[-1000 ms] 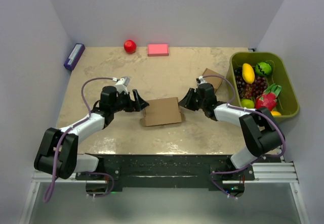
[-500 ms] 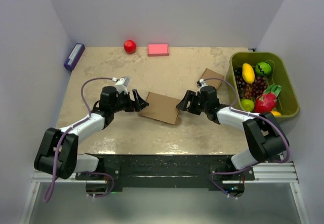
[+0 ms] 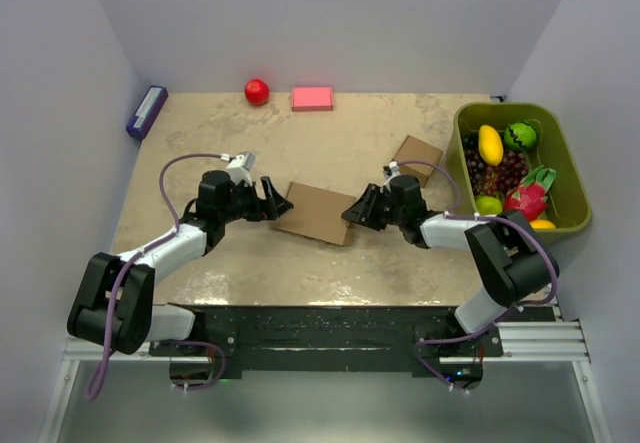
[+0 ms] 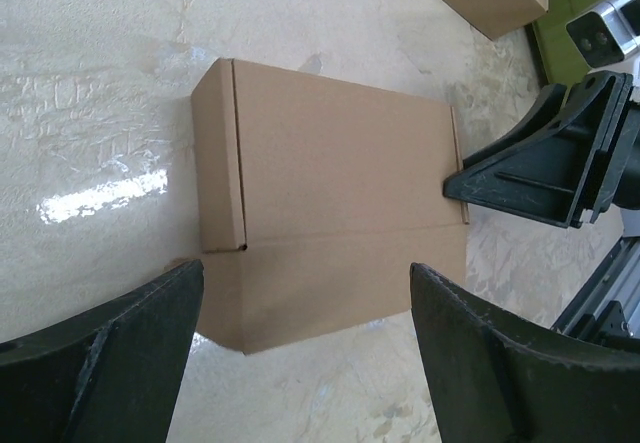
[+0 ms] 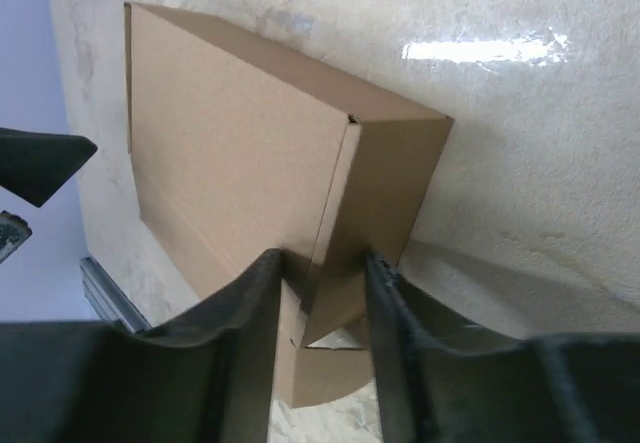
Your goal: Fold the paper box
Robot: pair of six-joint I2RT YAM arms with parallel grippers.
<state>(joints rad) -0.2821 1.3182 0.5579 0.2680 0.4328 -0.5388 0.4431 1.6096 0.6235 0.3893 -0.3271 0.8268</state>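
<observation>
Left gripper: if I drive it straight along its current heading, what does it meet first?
The paper box. Its near end lies directly ahead, centred between the open fingers of the left gripper. How much gap remains is unclear from these views.

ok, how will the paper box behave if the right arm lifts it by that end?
Likely light and fairly stiff: the paper box is thin cardboard with flat panels and crisp creases. Pinched at one end by the right fingers, it may flex there. On the glossy table it should slide, not tip.
</observation>
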